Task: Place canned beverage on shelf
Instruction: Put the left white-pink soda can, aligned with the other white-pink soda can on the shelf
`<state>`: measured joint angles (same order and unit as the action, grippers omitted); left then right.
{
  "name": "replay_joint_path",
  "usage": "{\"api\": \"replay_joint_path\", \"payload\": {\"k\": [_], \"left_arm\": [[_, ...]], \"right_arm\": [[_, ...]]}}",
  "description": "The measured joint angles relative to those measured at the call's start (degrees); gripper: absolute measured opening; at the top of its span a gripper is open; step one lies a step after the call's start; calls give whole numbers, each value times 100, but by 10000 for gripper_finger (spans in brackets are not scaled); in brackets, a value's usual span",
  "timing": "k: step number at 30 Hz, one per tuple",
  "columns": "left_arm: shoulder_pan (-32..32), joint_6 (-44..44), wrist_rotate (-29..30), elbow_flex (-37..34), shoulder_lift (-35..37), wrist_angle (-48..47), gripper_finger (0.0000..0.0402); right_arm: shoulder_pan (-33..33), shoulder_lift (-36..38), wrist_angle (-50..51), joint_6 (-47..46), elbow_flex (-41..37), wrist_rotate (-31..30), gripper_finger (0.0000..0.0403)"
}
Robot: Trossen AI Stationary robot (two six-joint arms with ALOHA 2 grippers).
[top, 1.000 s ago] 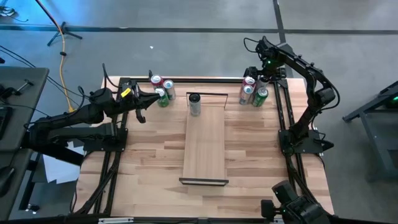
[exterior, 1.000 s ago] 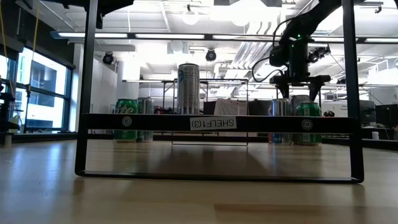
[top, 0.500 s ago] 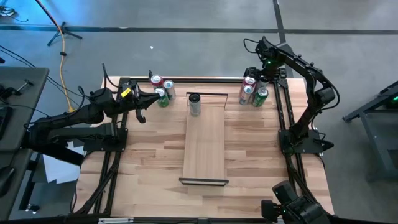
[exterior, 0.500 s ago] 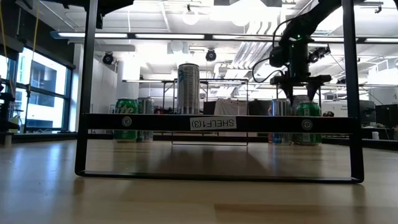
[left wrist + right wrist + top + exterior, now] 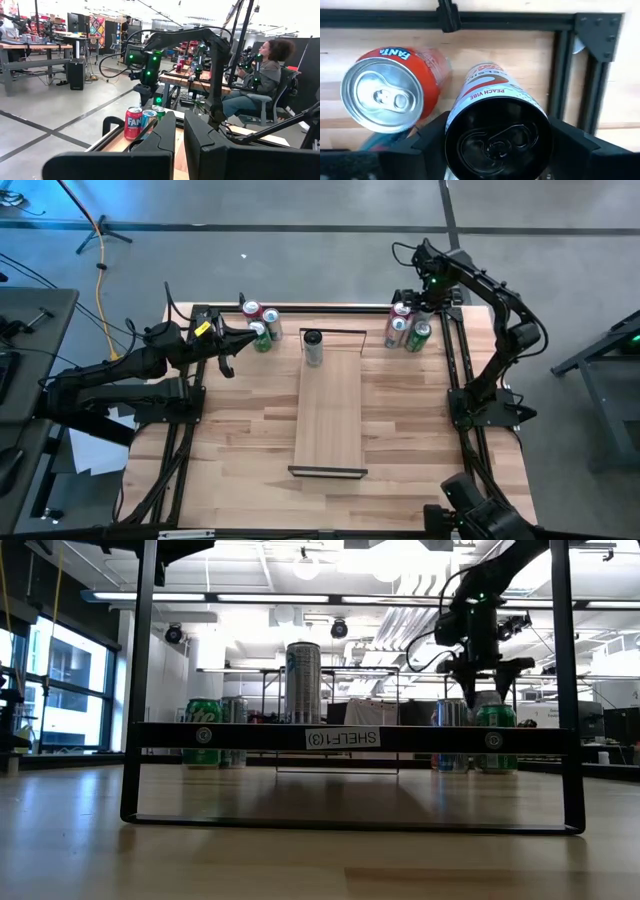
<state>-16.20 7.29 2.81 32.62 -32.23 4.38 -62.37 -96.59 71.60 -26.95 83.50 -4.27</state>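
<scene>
Right end effector [image 5: 495, 150] clamped round slim peach can [image 5: 497, 120], left [image 5: 179, 145] shut empty; likely rigid, slick, topple-prone, best gripped mid-wall for shelf [image 5: 330, 405].

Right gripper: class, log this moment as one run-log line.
right gripper: closed around white peach can, far right corner | left gripper: shut, idle | shelf: one can

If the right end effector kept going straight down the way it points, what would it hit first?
The right end effector points down at the white "Peach Vibe" can, whose top already sits between its fingers. Straight on, it would likely meet that can first, not the orange Fanta can beside it.
</scene>
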Motion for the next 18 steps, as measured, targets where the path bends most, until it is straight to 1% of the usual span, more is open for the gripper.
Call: {"api": "replay_joint_path", "payload": {"k": [4, 9, 13, 18], "left_arm": [[1, 1, 0, 0, 0, 0, 0], [0, 2, 0, 0, 2, -2, 0], [0, 4, 0, 0, 2, -2, 0], [2, 4, -2, 0, 1, -1, 0]], "right_arm": [[-5, 210, 21, 68, 72, -262, 246], [-7, 489, 34, 195, 502, -287, 246], [16, 645, 82, 301, 1129, -329, 246], [39, 703, 413, 436, 2209, -407, 245]]}}
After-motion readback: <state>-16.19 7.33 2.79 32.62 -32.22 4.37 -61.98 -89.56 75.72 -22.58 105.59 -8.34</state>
